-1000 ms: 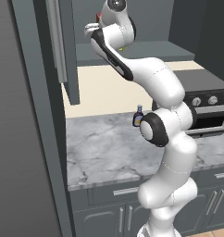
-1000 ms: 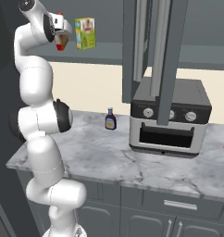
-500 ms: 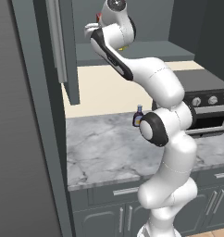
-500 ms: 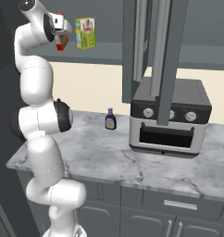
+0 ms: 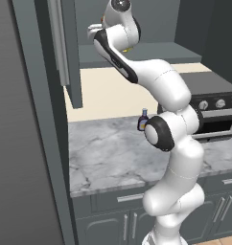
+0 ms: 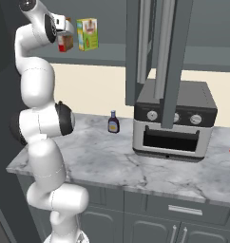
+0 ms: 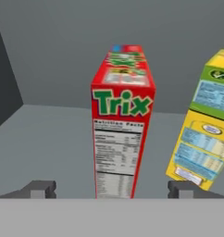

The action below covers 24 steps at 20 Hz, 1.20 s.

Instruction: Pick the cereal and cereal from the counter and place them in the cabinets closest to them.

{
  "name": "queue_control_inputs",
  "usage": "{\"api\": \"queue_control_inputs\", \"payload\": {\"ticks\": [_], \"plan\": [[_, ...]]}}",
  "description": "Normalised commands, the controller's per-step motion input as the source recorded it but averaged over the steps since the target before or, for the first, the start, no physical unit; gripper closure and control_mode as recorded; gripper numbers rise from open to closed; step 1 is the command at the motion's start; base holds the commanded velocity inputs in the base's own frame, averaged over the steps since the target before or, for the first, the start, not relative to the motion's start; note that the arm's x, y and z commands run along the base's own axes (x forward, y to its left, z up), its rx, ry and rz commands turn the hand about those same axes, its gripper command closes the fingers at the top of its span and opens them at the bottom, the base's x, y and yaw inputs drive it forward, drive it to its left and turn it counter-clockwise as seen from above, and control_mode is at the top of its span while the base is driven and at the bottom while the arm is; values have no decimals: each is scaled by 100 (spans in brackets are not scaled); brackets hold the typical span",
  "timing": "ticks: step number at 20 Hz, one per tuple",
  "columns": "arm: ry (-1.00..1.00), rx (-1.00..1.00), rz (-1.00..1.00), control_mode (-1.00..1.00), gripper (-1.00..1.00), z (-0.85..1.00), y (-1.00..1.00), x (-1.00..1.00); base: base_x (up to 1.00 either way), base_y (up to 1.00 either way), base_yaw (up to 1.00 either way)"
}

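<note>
left base: arm (image 5: 151, 91) is reaching up into the open cabinet (image 5: 137, 52) above the counter (image 5: 113, 153) | right base: pincer (image 6: 64, 29) is sitting at the red cereal (image 6: 65, 42) on the shelf's left end, carton (image 6: 87, 34) just beside | hand: pincer is standing wide open, fingers (image 7: 40, 189) flanking the upright cereal (image 7: 122, 120) without touching, gripping nothing; carton (image 7: 204, 120) is leaning nearby.

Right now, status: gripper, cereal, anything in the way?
Gripper open, fingertips either side of the red cereal box. Box upright on the cabinet shelf. Yellow-green carton close beside it.
</note>
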Motion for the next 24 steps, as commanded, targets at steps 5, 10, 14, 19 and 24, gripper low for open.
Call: {"api": "queue_control_inputs", "payload": {"ticks": [5,10,14,19,24], "plan": [[0,0,-3,-100,-100,11,0,-35,0,0,0],[2,2,-7,-100,-100,17,-5,-76,0,0,0],[10,0,-10,-100,-100,0,-15,-95,0,0,0],[11,0,-10,-100,-100,-37,-24,-100,0,0,0],[1,0,-7,-100,-100,-81,-34,-100,0,0,0]]}}
